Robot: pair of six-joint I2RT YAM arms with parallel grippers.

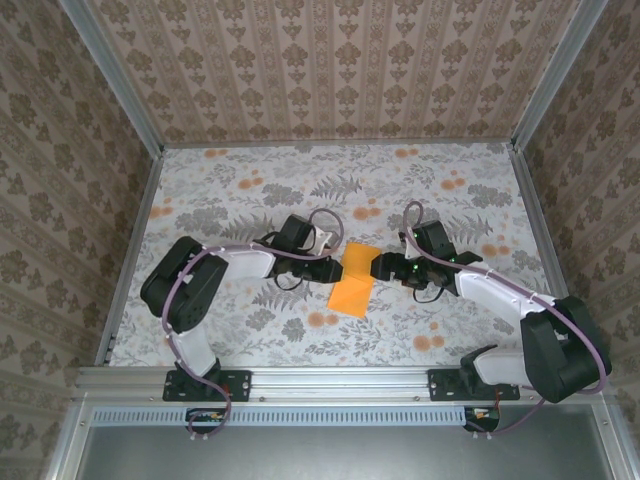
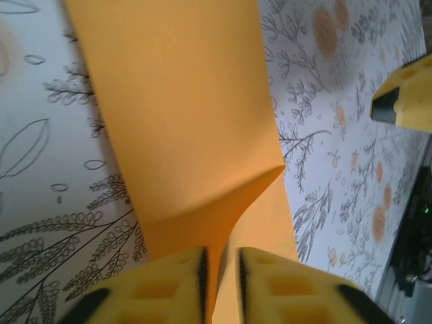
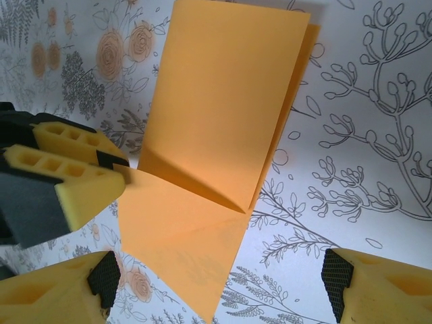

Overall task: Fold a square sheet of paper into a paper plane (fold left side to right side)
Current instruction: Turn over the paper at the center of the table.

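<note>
square sheet of paper, folded over, sits between left tool's closing fingers.

Orange paper — mid-table, on floral cloth.

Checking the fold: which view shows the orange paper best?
Right wrist: the square sheet of paper shows nearly whole, folded layers and crease clear. Top external shows it small, from above; left wrist sees a close, cropped part.

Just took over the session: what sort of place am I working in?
Probably a staged robot test booth: aluminium frame, wallpapered walls, and a floral cloth under the orange paper.
</note>
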